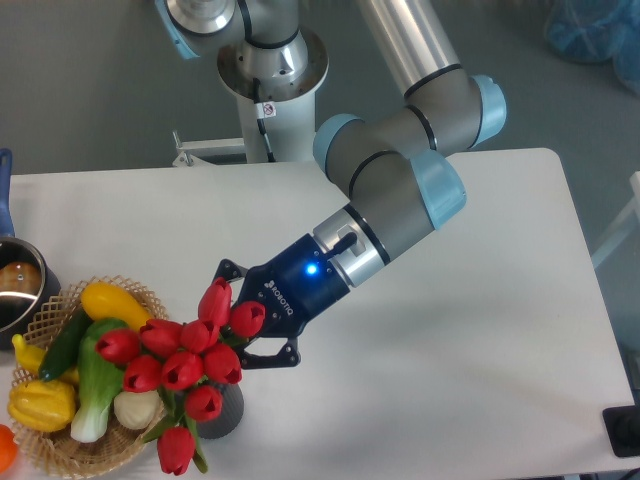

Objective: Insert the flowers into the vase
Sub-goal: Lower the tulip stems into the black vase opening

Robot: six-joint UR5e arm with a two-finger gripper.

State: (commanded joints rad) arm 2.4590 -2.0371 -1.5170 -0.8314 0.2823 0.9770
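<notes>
A white table (pixel 450 330) carries several things, all at its left. The wicker basket (pixel 60 445) and grey vase (pixel 228 410) sit near; a metal pot (pixel 18 290) sits farther back.

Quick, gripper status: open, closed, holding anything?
Gripper: closed on the flowers, holding the bunch over the vase.
</notes>
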